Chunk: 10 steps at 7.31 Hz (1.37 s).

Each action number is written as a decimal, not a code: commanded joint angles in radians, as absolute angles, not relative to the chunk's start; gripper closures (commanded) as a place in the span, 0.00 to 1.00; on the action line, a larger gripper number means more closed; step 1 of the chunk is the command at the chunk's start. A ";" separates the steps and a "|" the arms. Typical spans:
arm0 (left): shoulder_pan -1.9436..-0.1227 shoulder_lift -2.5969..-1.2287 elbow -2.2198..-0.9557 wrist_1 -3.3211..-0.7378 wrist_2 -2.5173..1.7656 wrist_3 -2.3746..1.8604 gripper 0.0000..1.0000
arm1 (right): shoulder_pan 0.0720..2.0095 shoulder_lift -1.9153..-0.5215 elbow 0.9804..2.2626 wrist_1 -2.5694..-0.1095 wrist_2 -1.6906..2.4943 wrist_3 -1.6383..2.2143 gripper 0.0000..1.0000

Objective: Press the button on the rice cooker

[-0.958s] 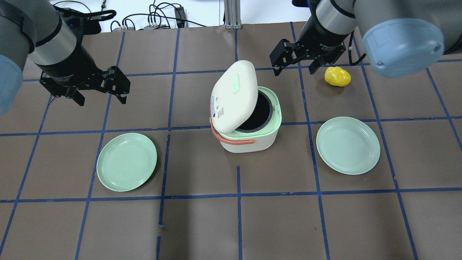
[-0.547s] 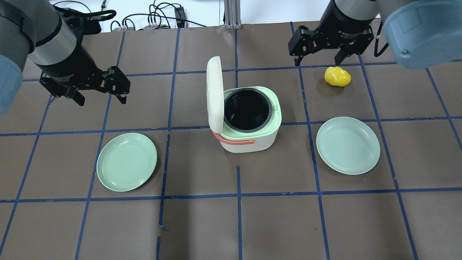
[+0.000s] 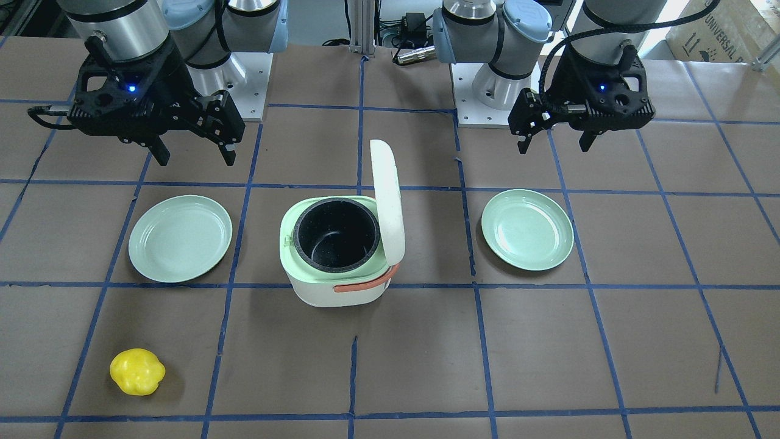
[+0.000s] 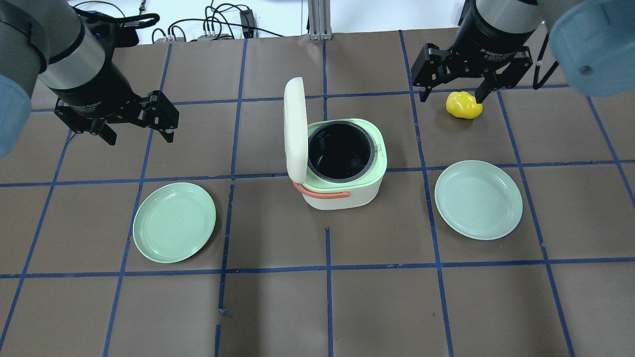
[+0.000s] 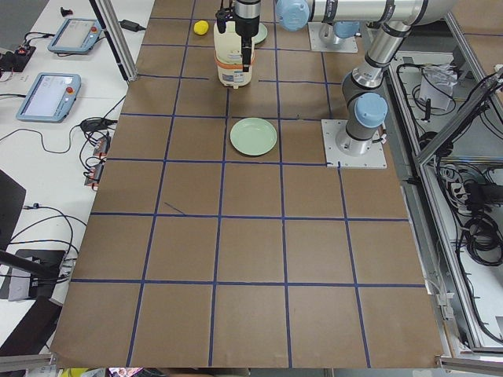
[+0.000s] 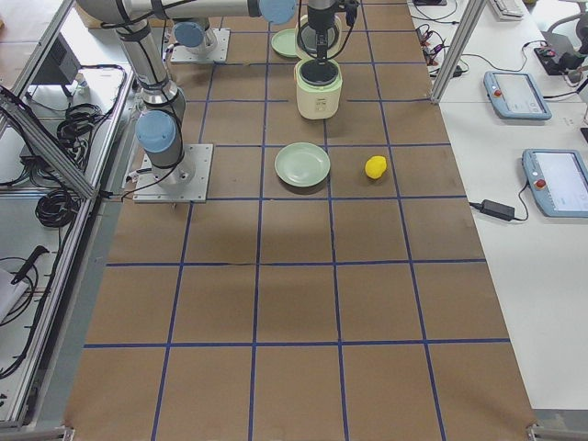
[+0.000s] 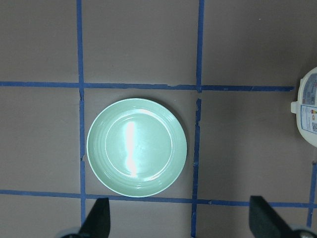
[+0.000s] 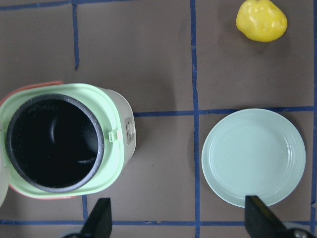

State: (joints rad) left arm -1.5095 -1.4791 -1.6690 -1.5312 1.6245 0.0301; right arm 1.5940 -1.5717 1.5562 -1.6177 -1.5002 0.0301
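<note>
The white rice cooker (image 4: 347, 196) stands mid-table with its lid (image 4: 295, 131) swung upright and open. The pale green rim, black pot (image 4: 340, 151) and salmon handle show. It also shows in the front view (image 3: 335, 286) and the right wrist view (image 8: 126, 131). My right gripper (image 4: 451, 96) is open and empty, hanging far right of the cooker high above the table, well away from a yellow toy fruit (image 4: 464, 105). My left gripper (image 4: 139, 138) is open and empty, well to the cooker's left. No button is clearly visible.
Two pale green plates lie on the table, one on the left (image 4: 174, 222) under my left wrist camera (image 7: 136, 147), and one on the right (image 4: 478, 199), also in the right wrist view (image 8: 253, 156). Blue tape lines grid the brown table.
The cooker lid swung from half-raised to fully upright. My right gripper moved away from the cooker to the far right. The left arm stayed still.
</note>
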 commanded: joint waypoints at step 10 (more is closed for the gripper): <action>-1.509 -1.479 -1.669 -1.531 1.624 0.029 0.00 | 1.577 -1.568 1.580 -1.565 -1.546 0.008 0.04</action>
State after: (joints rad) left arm -1.5094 -1.4788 -1.6690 -1.5313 1.6245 0.0293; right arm 1.5769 -1.5699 1.5743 -1.5624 -1.5492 0.0067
